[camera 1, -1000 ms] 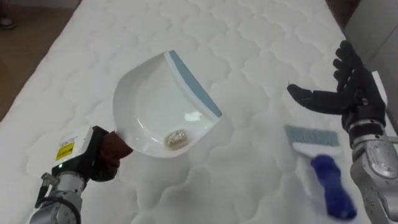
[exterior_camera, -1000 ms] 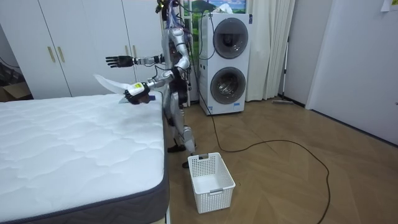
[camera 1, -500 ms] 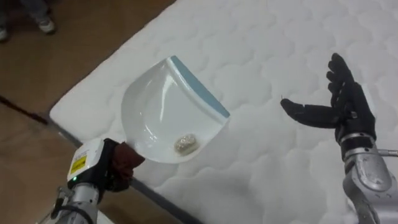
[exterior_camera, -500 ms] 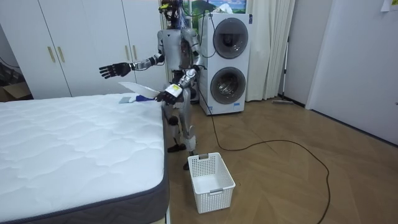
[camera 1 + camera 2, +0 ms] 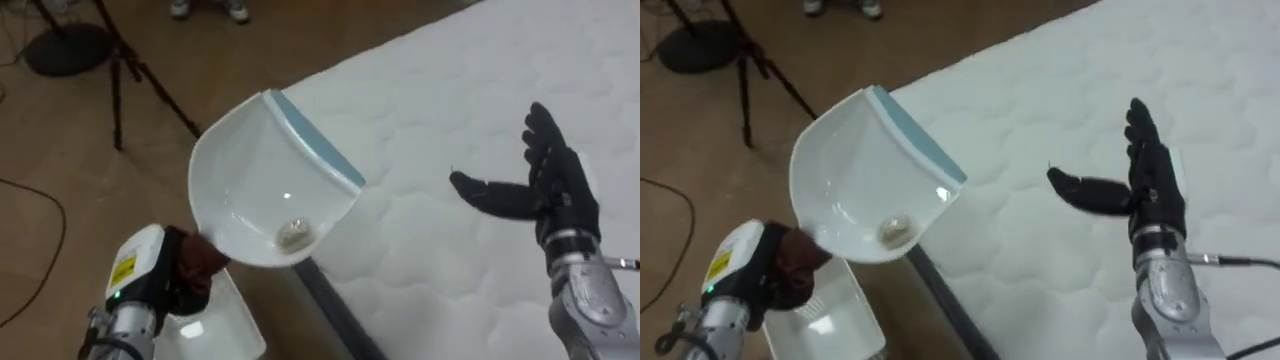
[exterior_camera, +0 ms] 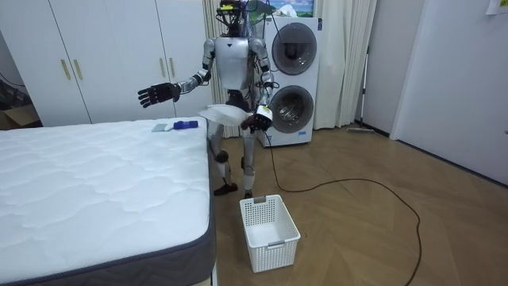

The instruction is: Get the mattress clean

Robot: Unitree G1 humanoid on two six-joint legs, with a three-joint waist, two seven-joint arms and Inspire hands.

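My left hand (image 5: 172, 276) is shut on the brown handle of a white dustpan (image 5: 262, 175) with a pale blue lip. I hold the pan tipped back, just past the bed's corner and above the floor. A small crumpled scrap (image 5: 292, 234) lies in its hollow. My right hand (image 5: 545, 192) is open, with fingers spread, in the air over the white mattress (image 5: 470, 110). In the room view I stand at the bed's corner, dustpan (image 6: 225, 115) at waist height, and a blue brush (image 6: 179, 125) lies on the mattress near the corner.
A white plastic basket (image 5: 218, 322) sits on the wooden floor below the dustpan, beside the bed (image 6: 103, 187), and appears as a basket (image 6: 269, 228) in the room view. A tripod (image 5: 110, 60) stands on the floor ahead. Stacked washing machines (image 6: 290, 71) are behind me.
I have turned to my left, away from the bed. The dustpan with the scrap has gone from over the mattress to past its corner, above the floor and basket. The right hand stays open.
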